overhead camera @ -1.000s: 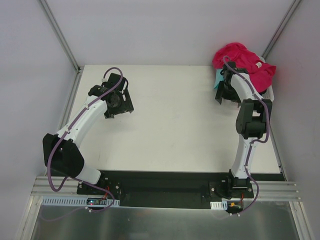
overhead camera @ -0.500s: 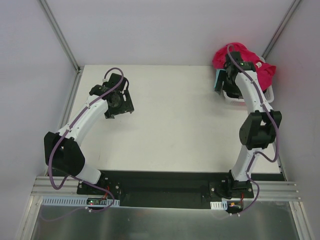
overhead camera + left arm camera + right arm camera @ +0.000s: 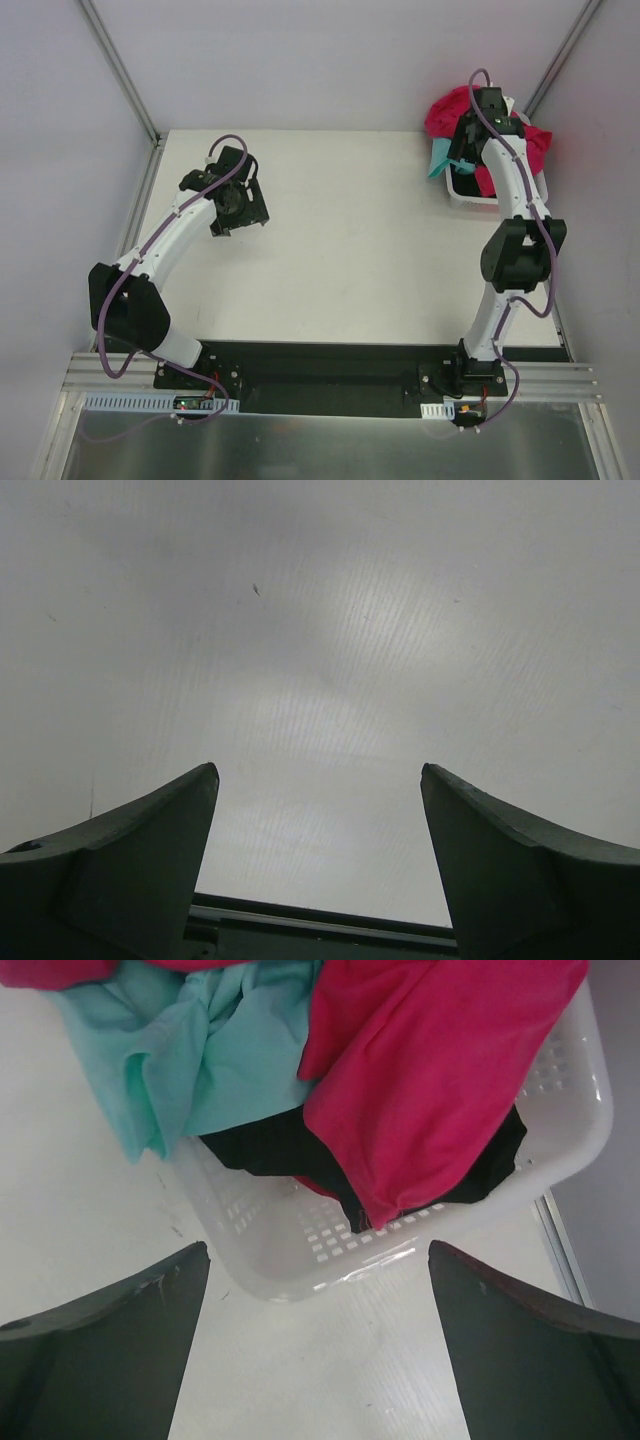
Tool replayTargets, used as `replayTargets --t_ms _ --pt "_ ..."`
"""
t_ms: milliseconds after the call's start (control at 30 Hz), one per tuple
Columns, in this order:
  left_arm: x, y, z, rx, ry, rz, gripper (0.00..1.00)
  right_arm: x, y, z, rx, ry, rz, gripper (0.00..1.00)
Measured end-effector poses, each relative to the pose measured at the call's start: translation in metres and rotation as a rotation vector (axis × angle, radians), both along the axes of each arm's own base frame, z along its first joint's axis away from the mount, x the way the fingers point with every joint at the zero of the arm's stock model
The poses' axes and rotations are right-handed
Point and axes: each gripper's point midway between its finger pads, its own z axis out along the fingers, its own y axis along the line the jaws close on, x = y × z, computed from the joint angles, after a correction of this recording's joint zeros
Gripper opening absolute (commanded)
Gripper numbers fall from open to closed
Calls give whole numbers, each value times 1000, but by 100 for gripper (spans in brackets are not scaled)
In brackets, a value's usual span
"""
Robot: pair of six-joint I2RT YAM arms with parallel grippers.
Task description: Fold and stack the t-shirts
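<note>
The t-shirts lie heaped in a white basket [image 3: 300,1250] at the table's far right corner. A magenta-pink shirt [image 3: 440,1080] hangs over the basket's rim, a teal one [image 3: 190,1050] spills out to the left, and a black one [image 3: 270,1145] lies under them with a sliver of red [image 3: 315,1184] beside it. My right gripper [image 3: 318,1247] hovers open above the basket's near corner, touching nothing. From above, the right gripper [image 3: 470,135] sits over the pink shirt [image 3: 445,108] and the teal one [image 3: 440,162]. My left gripper [image 3: 319,770] is open over bare table, and appears at the far left [image 3: 238,205].
The white basket [image 3: 468,196] stands against the table's right edge, close to the grey side wall. Metal frame posts rise at both back corners. The white tabletop [image 3: 350,250] stretches between the two arms.
My right arm has reached farther back and right, from the basket's front side to above the shirt pile. The left arm has stayed where it was.
</note>
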Motion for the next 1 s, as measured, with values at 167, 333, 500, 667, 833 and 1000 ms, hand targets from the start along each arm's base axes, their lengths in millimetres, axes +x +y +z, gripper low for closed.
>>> replayTargets --t_ms 167,333,500,667,833,1000 --pt "-1 -5 -5 -29 -4 -3 82 23 -14 -44 -15 50 -8 94" --pt "-12 -8 -13 -47 14 -9 83 39 -29 -64 -22 46 -31 94" --pt "-21 -8 -13 -64 2 -14 83 51 -52 -74 -32 26 -60 94" --pt "-23 -8 -11 -73 -10 -16 83 62 -77 -75 -51 0 -82 90" --pt "-24 -11 -9 -90 -13 -24 83 62 -94 -76 -61 -4 -99 52" --pt "-24 -13 -8 -98 -14 -28 83 61 -103 -77 -61 -10 -123 9"
